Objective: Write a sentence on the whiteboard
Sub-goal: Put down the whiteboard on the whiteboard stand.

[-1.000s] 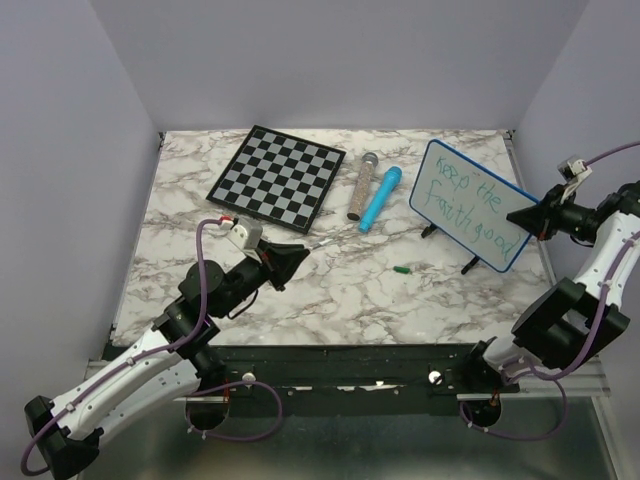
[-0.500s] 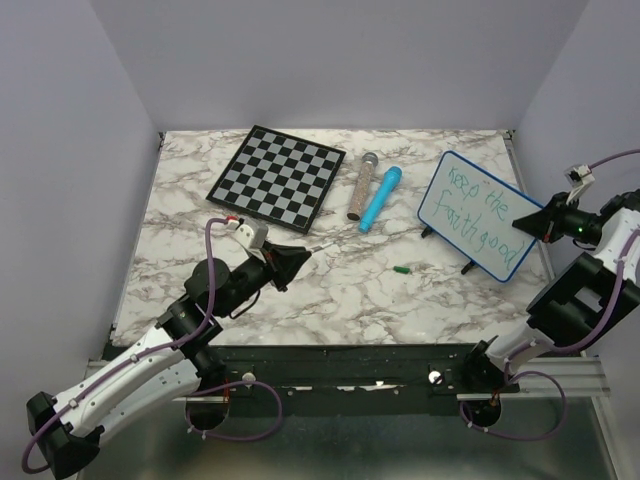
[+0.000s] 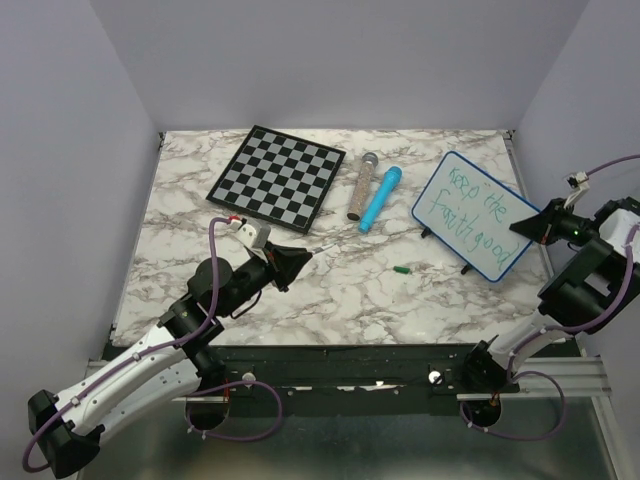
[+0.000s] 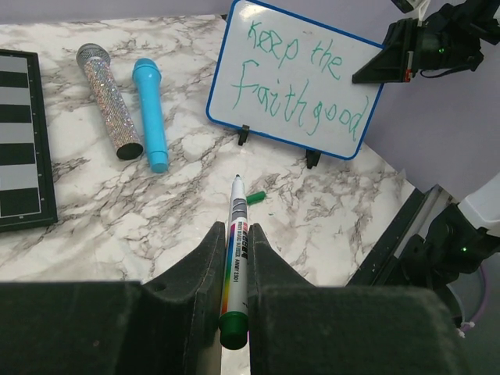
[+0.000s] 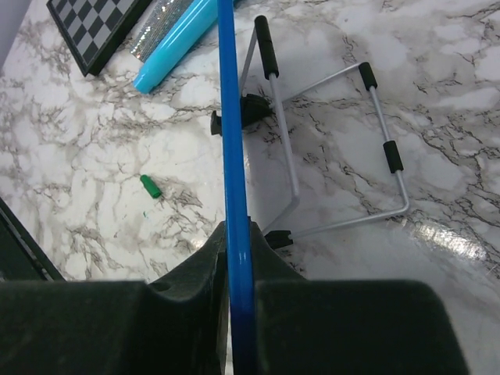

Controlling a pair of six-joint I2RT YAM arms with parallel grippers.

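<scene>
- The table [image 3: 420, 300] has a white marble-look top with grey veins and fills the middle of the top view. A dark metal rail [image 3: 350, 362] runs along its lower edge.
- Plain pale lilac walls [image 3: 350, 60] close the space in at the upper, left and right sides.
- The whiteboard [image 3: 470, 215] stands tilted on a wire stand [image 5: 393, 156] at the right of the table. Its blue rim is seen edge-on in the right wrist view.
- The sentence [image 4: 301, 86] is in green and reads "keep the" above "faith good".
- The right gripper [image 3: 522, 226] is at the board's right edge, its fingers pressed on either side of the blue rim.
- The left gripper [image 4: 234, 234] sits at lower left of the table, pinching a marker [image 4: 237, 250] whose bare tip points towards the board.
- A small green cap [image 3: 401, 270] lies loose on the marble, below and left of the board.
- A checkered chessboard [image 3: 277, 173] lies flat at upper left.
- A glittery silver microphone [image 3: 360, 187] and a blue microphone [image 3: 381, 197] lie side by side between the chessboard and the whiteboard.
</scene>
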